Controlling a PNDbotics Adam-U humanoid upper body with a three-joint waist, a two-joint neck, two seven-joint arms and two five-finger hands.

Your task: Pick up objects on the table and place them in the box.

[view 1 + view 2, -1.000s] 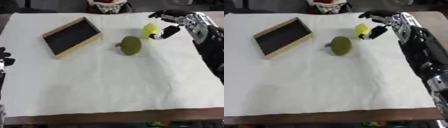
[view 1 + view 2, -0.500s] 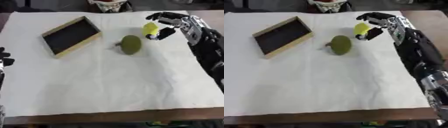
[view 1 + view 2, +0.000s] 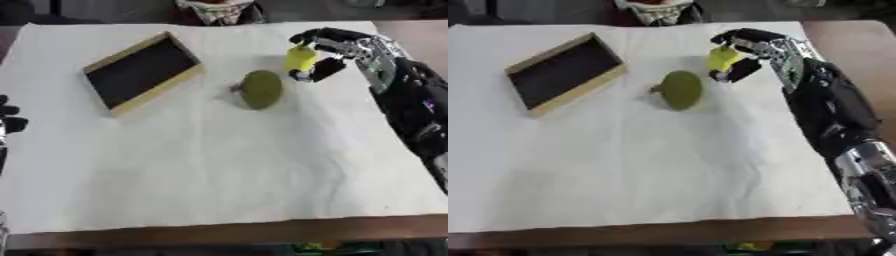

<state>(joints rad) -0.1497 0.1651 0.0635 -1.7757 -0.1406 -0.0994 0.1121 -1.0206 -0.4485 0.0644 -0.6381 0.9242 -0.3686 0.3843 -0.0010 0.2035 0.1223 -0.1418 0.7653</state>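
The right robot hand [image 3: 337,47] is open round a yellow object [image 3: 298,58], resting just right of the olive-green object [image 3: 261,89]. The box [image 3: 140,71] lies left of it on the worktop [image 3: 219,170]. The left robot hand [image 3: 9,122] is partly seen; its state cannot be told.

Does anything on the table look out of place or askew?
Only the box lies askew, turned at an angle to the table edges. The green fruit rests untouched, and the right hand is open round the yellow object.

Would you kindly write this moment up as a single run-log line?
right hand: open round yellow object | left hand: idle at left edge | green object: on table | box: holds nothing
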